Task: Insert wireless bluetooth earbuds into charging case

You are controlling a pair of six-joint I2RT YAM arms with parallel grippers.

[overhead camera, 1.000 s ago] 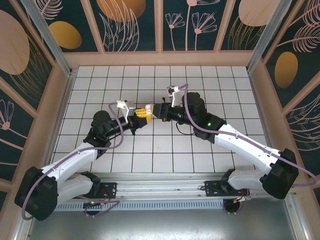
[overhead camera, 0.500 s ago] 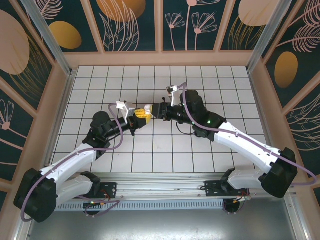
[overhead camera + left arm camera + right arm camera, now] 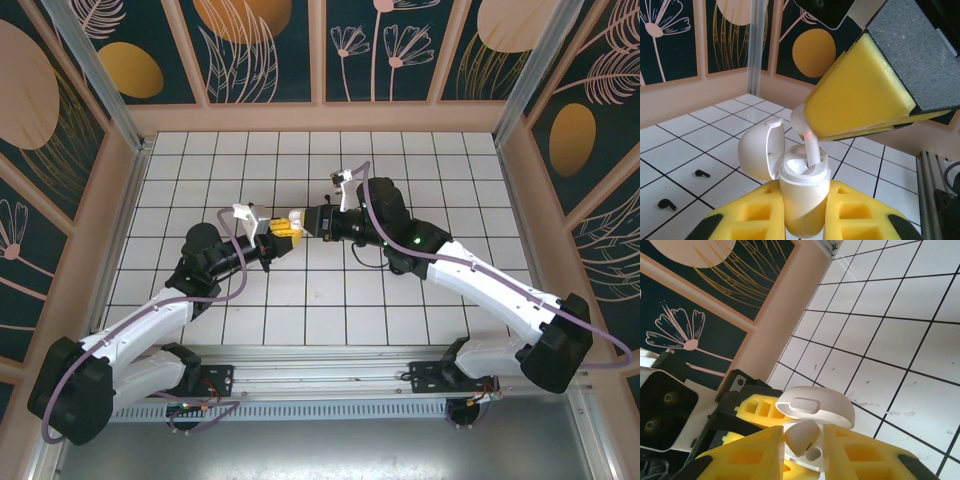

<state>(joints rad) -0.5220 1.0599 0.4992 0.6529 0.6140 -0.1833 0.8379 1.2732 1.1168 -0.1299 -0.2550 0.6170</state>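
Observation:
My left gripper (image 3: 805, 202) is shut on a white charging case (image 3: 802, 207), held upright with its lid (image 3: 757, 152) hinged open to the left. My right gripper (image 3: 804, 440) is shut on a white earbud (image 3: 802, 434). From the left wrist, the earbud's stem (image 3: 812, 150) reaches down into the case's well and a red light glows on its head. The right gripper's yellow pad (image 3: 860, 95) hangs just above the case. From above, the two grippers meet at mid-table, left (image 3: 272, 236) and right (image 3: 303, 222). Two tiny black buds (image 3: 702, 174) (image 3: 666, 204) lie on the tiles.
White tiled floor (image 3: 400, 160) is walled by peach-framed dark floral panels (image 3: 250, 50) on three sides. A metal rail (image 3: 320, 365) with both arm bases runs along the near edge. Open tiles lie behind and beside the grippers.
The right gripper has stayed in place. The left arm and the case have hardly moved.

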